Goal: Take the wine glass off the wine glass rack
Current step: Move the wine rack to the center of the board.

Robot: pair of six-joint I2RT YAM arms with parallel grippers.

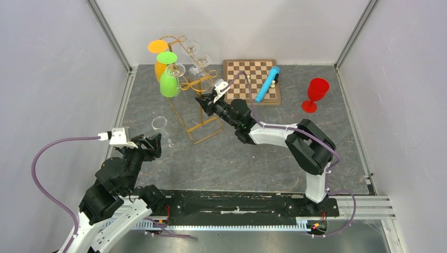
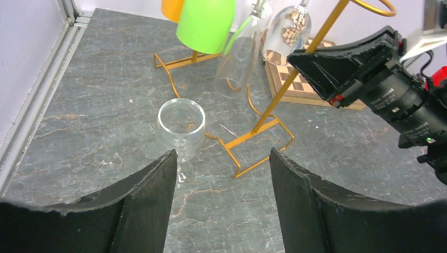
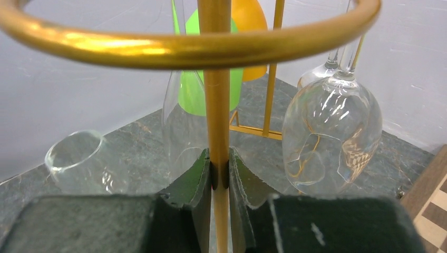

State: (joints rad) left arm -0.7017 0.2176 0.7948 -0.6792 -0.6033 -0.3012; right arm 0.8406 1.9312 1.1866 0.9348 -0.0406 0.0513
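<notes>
The gold wire wine glass rack (image 1: 197,108) stands at the back left of the table. Clear wine glasses (image 1: 176,70) hang upside down from its hooks, alongside a green cup (image 1: 169,84) and an orange one (image 1: 159,67). My right gripper (image 1: 203,103) is shut on the rack's upright post (image 3: 216,105), with a hanging clear glass (image 3: 332,137) just to its right. Another clear wine glass (image 1: 159,124) stands upright on the table left of the rack's base. My left gripper (image 2: 221,158) is open and empty, and that glass (image 2: 181,129) sits just beyond its left finger.
A wooden chessboard (image 1: 252,80) with a blue cylinder (image 1: 267,84) lying on it sits at the back, right of the rack. A red goblet (image 1: 316,94) stands at the back right. White enclosure walls close in the left, back and right sides.
</notes>
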